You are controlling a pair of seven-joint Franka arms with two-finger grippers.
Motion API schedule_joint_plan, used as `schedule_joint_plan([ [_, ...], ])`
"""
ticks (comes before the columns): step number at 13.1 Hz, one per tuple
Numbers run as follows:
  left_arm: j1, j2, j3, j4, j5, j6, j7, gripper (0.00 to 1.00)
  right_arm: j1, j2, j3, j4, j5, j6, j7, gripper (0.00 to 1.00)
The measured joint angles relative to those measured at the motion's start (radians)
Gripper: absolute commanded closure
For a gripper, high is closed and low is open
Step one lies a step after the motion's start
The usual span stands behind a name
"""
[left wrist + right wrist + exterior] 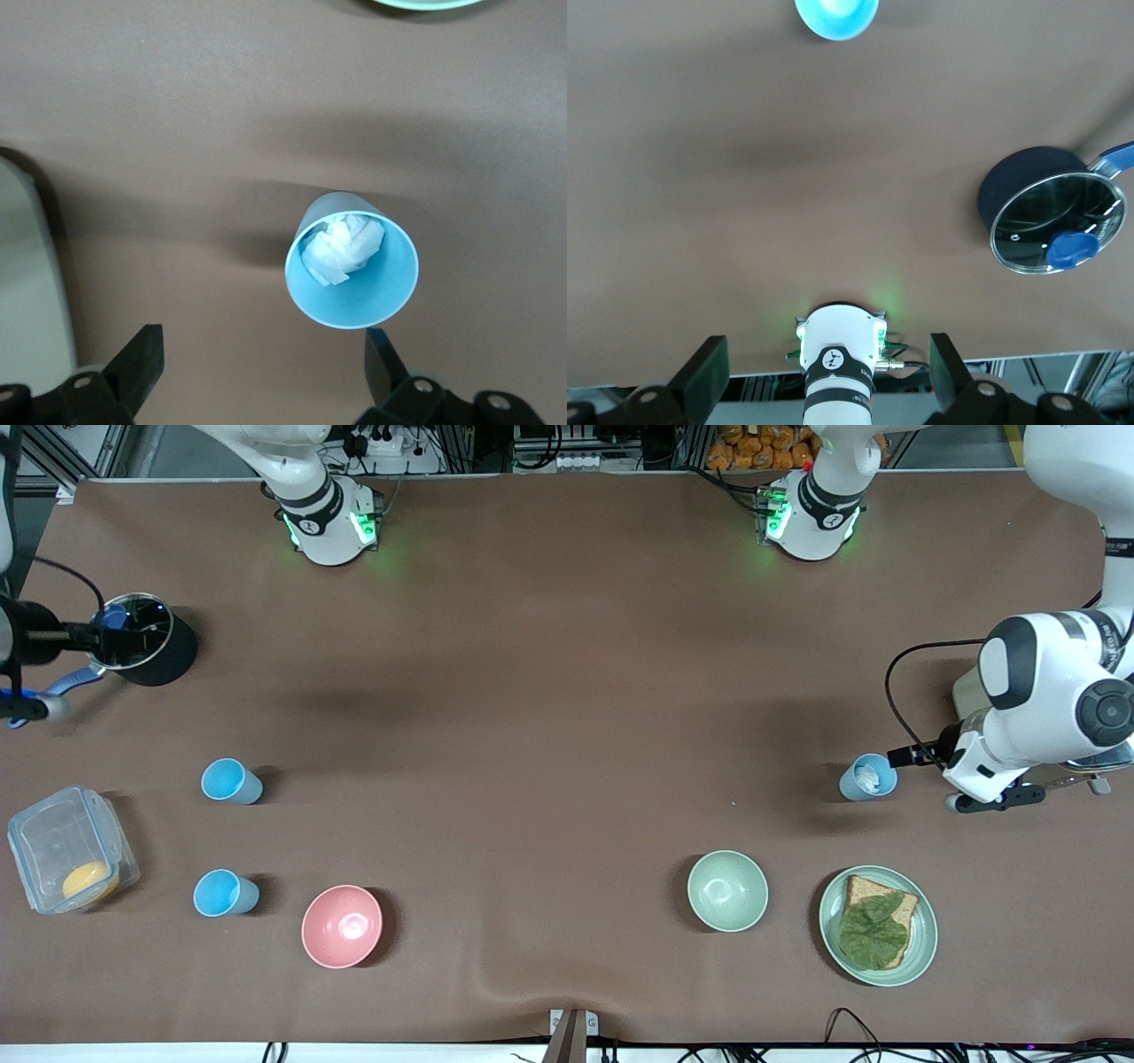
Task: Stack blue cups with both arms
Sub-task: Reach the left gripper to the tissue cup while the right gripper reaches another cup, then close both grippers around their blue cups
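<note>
Approach step. Left gripper [257, 372] spread wide, empty, hovers beside tissue-stuffed pale blue cup [867, 777], frame right. Right gripper [824, 367] wide, empty, frame's left edge. Two bright blue cups [230, 781] lower left on surface [549, 717]. Next, likely: straddle pale cup, close.

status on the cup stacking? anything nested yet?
Nothing nested: all three blue cups stand apart. The left gripper is open beside the paler cup, which holds crumpled white paper. The right gripper is open, empty. Both bright cups are untouched. Every grasp and stack remains.

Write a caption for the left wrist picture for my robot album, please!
Left gripper, open, hovers over a pale blue cup with crumpled white tissue inside.
</note>
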Motion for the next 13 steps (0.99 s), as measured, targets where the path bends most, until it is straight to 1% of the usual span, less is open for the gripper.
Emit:
schedule_joint_plan([
  [1, -0.002, 0.01, -0.001, 0.0, 0.0, 0.004, 0.0, 0.05, -0.006, 0.038, 0.0, 0.001, 0.0, 0.013, 0.0, 0.0],
  [2, -0.002, 0.02, -0.002, 0.0, 0.0, 0.01, 0.0, 0.1, -0.009, 0.079, -0.001, 0.008, -0.003, 0.048, 0.0, 0.0],
  [3, -0.002, 0.031, -0.002, -0.001, 0.0, 0.022, 0.0, 0.13, -0.011, 0.117, -0.001, 0.015, -0.012, 0.102, 0.0, 0.0],
  [6, -0.003, 0.069, -0.002, -0.001, 0.0, 0.07, 0.0, 0.19, -0.019, 0.219, -0.002, 0.016, -0.033, 0.281, 0.0, 0.0],
  [7, -0.003, 0.082, -0.003, 0.0, 0.0, 0.085, 0.0, 0.26, -0.02, 0.258, -0.002, 0.015, -0.034, 0.34, 0.0, 0.0],
  [8, -0.004, 0.093, -0.003, 0.0, 0.0, 0.097, 0.0, 0.35, -0.02, 0.296, -0.002, 0.015, -0.034, 0.383, 0.0, 0.0],
  [9, -0.005, 0.1, -0.003, 0.0, 0.0, 0.104, 0.0, 0.46, -0.02, 0.323, -0.002, 0.015, -0.035, 0.401, 0.0, 0.0],
  [10, -0.007, 0.105, -0.003, 0.001, 0.0, 0.106, 0.0, 0.64, -0.021, 0.34, -0.003, 0.013, -0.036, 0.415, -0.001, 0.0],
  [12, -0.01, 0.113, -0.003, 0.001, 0.0, 0.109, 0.0, 1.0, -0.022, 0.346, -0.002, -0.024, -0.037, 0.486, -0.002, 0.0],
  [13, -0.011, 0.116, -0.004, 0.001, 0.0, 0.112, 0.0, 1.0, -0.021, 0.345, -0.002, -0.046, -0.038, 0.518, -0.002, 0.0],
])
